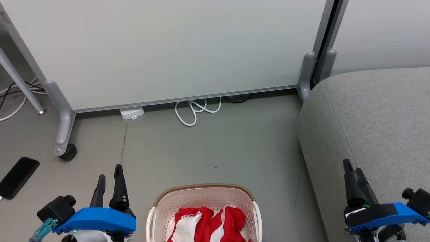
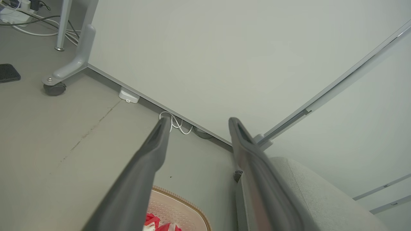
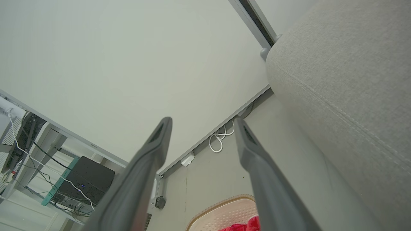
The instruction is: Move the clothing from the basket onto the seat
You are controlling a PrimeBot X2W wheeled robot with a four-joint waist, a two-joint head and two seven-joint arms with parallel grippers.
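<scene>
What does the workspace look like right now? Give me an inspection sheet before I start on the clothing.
Surface: grey floor, with a thin crack line left of centre.
Job's things: red and white clothing bunched inside the basket; the seat stands to its right, with no clothing on the part in view.
Clutter: black phone on the floor at far left; small white box at the partition's foot.
Grippers: left gripper open and empty, left of the basket; right gripper open and empty, over the seat's edge.
Cables: white cable looped under the partition; more cables at far left.
Surroundings: white partition on a castor.
</scene>
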